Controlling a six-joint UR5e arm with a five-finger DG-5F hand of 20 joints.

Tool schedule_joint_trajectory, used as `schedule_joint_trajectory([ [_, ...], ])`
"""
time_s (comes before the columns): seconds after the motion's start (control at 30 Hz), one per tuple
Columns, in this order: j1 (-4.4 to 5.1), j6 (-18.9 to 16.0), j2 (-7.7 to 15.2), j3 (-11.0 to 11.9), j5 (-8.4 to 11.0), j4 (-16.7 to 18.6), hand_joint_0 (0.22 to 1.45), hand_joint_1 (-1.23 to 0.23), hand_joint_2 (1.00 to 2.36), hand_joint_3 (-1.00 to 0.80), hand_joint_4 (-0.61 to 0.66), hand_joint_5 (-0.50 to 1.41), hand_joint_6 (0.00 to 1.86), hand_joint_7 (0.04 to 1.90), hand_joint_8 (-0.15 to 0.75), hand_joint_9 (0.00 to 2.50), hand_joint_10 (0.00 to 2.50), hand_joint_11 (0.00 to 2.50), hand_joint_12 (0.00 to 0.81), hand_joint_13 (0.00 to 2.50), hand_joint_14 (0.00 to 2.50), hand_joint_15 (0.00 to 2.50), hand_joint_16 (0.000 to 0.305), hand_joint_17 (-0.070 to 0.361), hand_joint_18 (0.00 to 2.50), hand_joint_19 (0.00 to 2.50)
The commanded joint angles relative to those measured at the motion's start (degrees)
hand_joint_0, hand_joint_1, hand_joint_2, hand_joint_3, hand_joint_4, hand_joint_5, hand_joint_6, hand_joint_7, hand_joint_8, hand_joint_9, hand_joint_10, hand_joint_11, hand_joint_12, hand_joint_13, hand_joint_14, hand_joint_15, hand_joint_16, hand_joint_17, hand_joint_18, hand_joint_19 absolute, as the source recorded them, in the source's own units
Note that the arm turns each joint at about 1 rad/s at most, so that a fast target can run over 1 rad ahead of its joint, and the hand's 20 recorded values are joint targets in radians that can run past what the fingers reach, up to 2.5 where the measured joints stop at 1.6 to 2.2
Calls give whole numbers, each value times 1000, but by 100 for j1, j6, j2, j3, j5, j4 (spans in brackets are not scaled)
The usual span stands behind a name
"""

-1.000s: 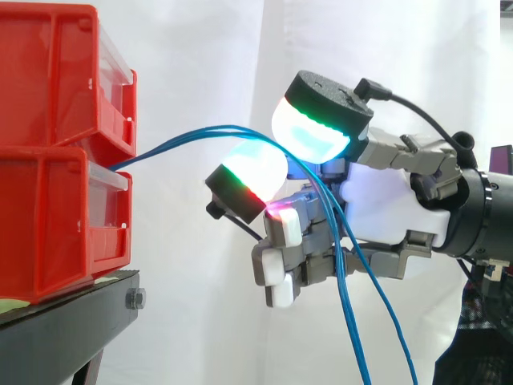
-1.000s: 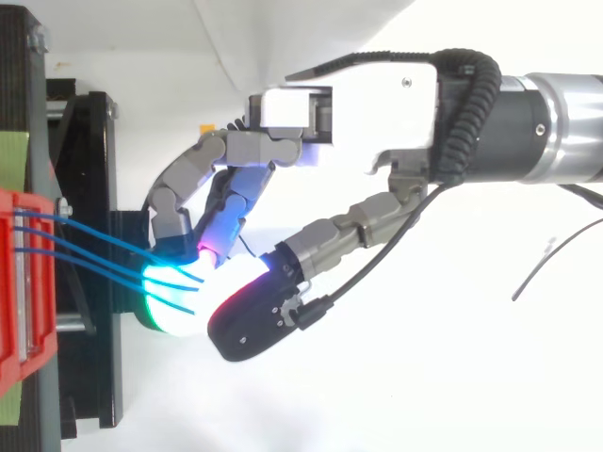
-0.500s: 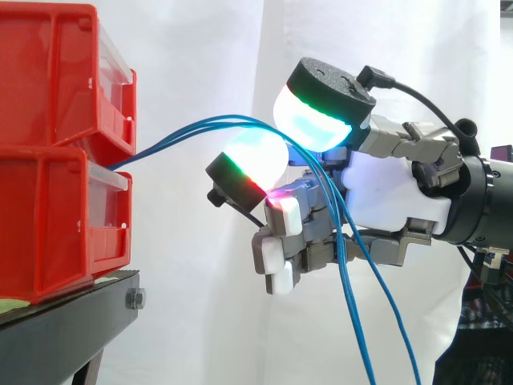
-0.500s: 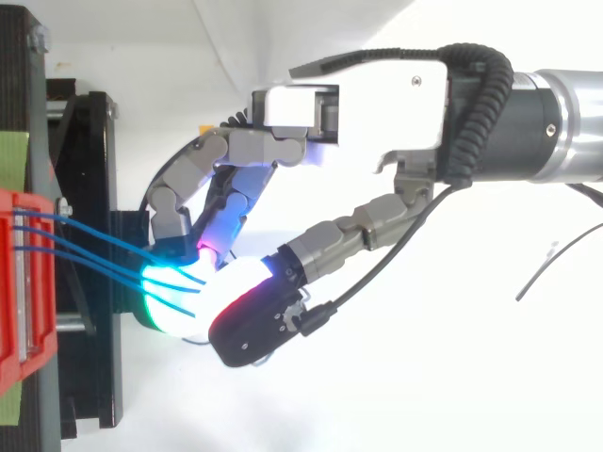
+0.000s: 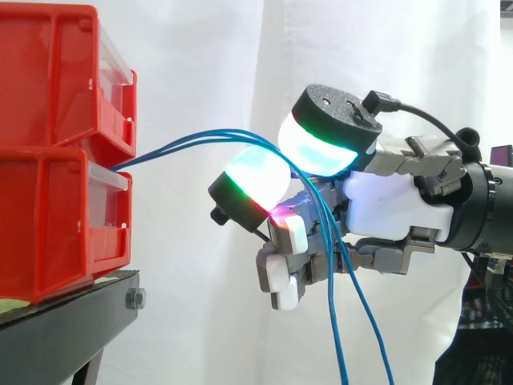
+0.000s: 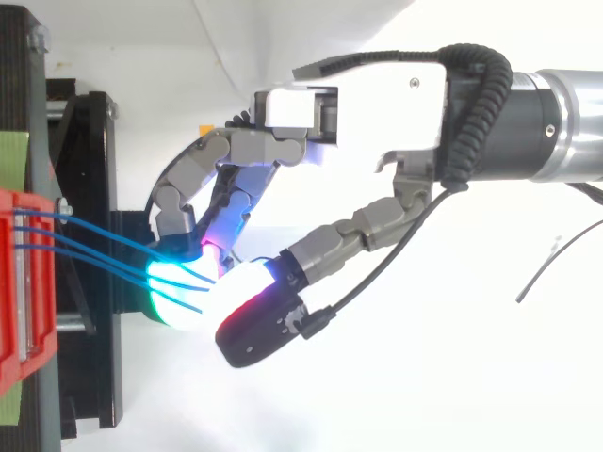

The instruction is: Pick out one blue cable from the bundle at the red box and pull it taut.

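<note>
1. Hand (image 5: pixel 385 200) – enters from the right in the side view, palm white, level with the gap between the two bins. Fingers curled. Two large fingertips (image 5: pixel 321 148), glowing white-cyan with green and red edges, are closed toward each other with the cable bundle passing between them. The shorter fingers below are folded in toward the palm, one tipped magenta. Top view: hand (image 6: pixel 377 104) reaches leftward, pads just short of the stand's edge.

2. Blue cables (image 5: pixel 184 143) – held in the hand. The top view shows three strands (image 6: pixel 104 259), fanned slightly apart at the bin and drawing together at the glowing pad. Side view: they leave the bin front where the upper bin meets the lower, rise in a shallow arc to the pads, pass between them, then hang down in front of the folded fingers and out of the bottom edge. The span from bin to hand is bowed, not straight. Whether one strand is separated from the rest inside the grip cannot be told.

3. Upper red bin (image 5: pixel 56 72) – stacked directly on the lower one.

4. Lower red bin (image 5: pixel 56 216) – rests on the stand.

5. Black stand (image 5: pixel 72 321) – a bolt shows on its front face.

6. White curtain (image 5: pixel 200 64) – backdrop behind everything.
</note>
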State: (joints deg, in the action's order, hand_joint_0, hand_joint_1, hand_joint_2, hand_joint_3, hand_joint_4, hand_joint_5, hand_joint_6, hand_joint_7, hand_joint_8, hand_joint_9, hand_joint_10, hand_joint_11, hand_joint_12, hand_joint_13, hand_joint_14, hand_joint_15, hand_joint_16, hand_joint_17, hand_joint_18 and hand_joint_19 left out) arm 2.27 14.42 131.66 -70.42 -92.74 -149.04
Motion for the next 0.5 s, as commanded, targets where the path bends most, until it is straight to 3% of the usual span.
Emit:
schedule_joint_trajectory([
  [0.0,1,35,0,2,1,-2,649,-866,1016,-216,-2,-115,928,920,321,1036,26,687,394,891,23,572,54,121,715,651],
  [0.47,-8,70,0,2,1,-2,726,-937,1013,-336,-84,-114,935,995,319,1041,28,719,386,913,25,587,53,119,768,630],
])
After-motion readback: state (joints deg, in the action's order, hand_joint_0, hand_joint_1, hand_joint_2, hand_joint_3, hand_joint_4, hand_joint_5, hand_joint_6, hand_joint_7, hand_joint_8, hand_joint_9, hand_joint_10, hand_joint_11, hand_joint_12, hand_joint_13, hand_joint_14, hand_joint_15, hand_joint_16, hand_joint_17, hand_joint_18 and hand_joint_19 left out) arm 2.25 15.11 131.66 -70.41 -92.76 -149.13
